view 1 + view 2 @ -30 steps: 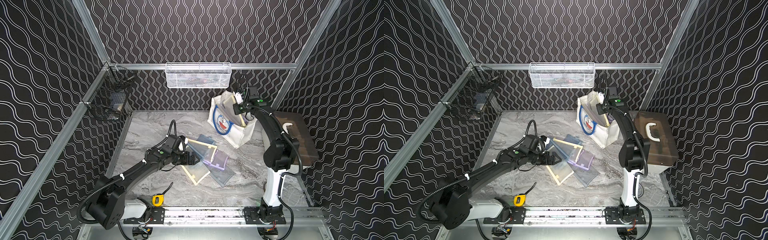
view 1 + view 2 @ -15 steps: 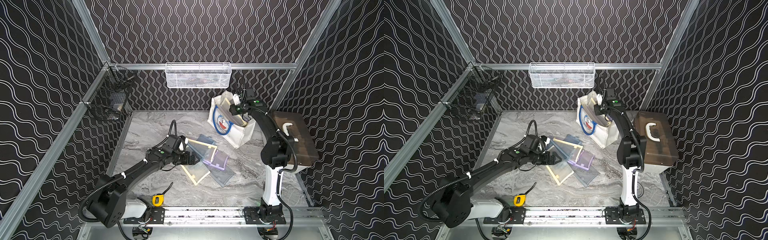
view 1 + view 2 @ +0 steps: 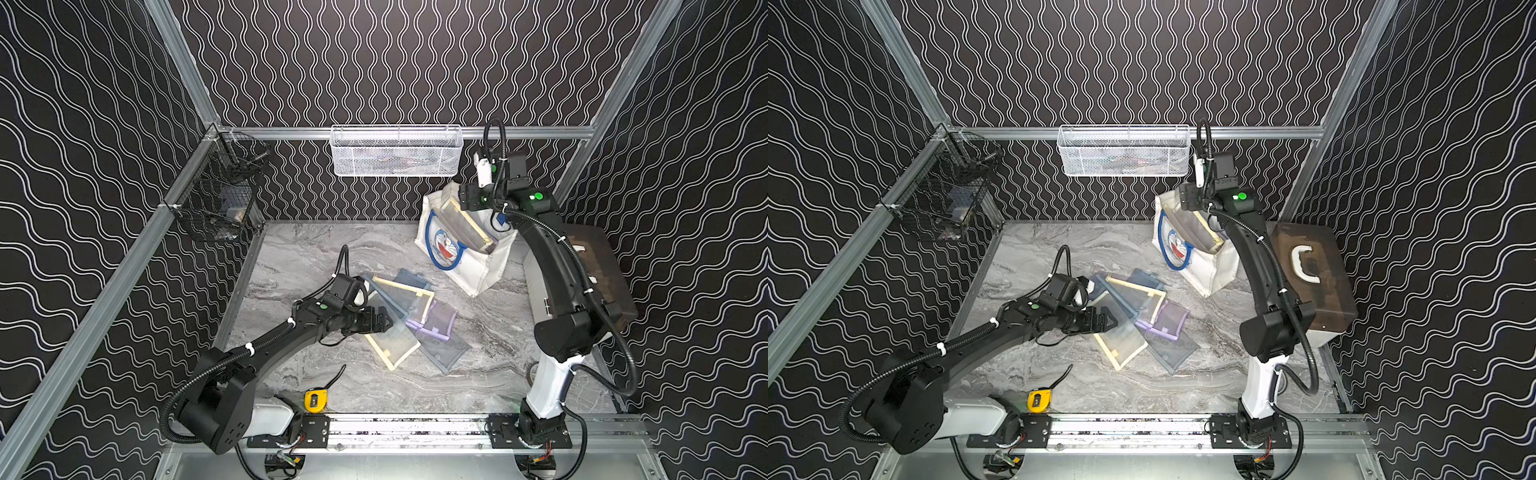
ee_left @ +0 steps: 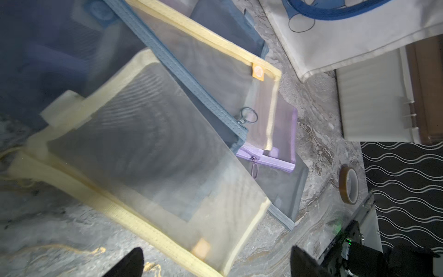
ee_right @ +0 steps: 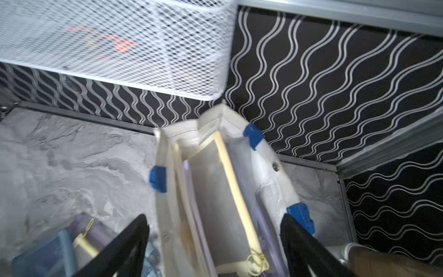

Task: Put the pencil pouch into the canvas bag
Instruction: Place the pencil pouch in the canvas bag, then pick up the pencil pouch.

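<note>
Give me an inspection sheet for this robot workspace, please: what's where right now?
Surface: grey marbled tabletop.
Job's things: canvas bag standing at the back; a yellow-trimmed pouch stands in it; mesh pouches heaped mid-table.
Clutter: tape measure, tape roll, brown case.
Grippers: left gripper open over the heap; right gripper open above the bag's mouth.
Cables: black hoses loop along both arms.
Surroundings: white mesh basket, black wire basket, wavy-patterned walls.
</note>
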Motion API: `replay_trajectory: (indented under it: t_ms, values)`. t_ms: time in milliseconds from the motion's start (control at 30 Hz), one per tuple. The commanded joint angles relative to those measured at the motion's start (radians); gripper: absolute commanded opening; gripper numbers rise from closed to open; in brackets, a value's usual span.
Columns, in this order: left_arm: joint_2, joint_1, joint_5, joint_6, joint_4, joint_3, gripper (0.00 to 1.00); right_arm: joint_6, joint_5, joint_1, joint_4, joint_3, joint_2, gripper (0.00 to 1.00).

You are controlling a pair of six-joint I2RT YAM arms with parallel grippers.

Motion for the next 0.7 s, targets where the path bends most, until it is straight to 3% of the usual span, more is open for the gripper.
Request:
replay_trajectory:
  t_ms: [0, 167, 300, 400, 667]
  values:
    - [0.002, 0.035, 0.0, -0.033, 0.011, -0.032, 0.99, 0.085, -0.086, 0.067, -0.073, -0.123, -0.076, 0.86]
    - [0.001, 0.09, 0.047, -0.1, 0.092, -0.121, 0.98, 0.253, -0.27, 0.225, 0.053, -0.573, -0.23, 0.84]
    - [0.014, 0.09, 0.048, -0.139, 0.146, -0.158, 0.96, 0.406, -0.442, 0.311, 0.214, -0.848, -0.257, 0.83]
    - [0.028, 0.09, 0.025, -0.16, 0.168, -0.175, 0.92, 0.46, -0.535, 0.328, 0.308, -0.932, -0.211, 0.82]
    - [0.07, 0.09, 0.01, -0.277, 0.368, -0.283, 0.83, 0.397, -0.665, 0.328, 0.232, -0.893, -0.022, 0.78]
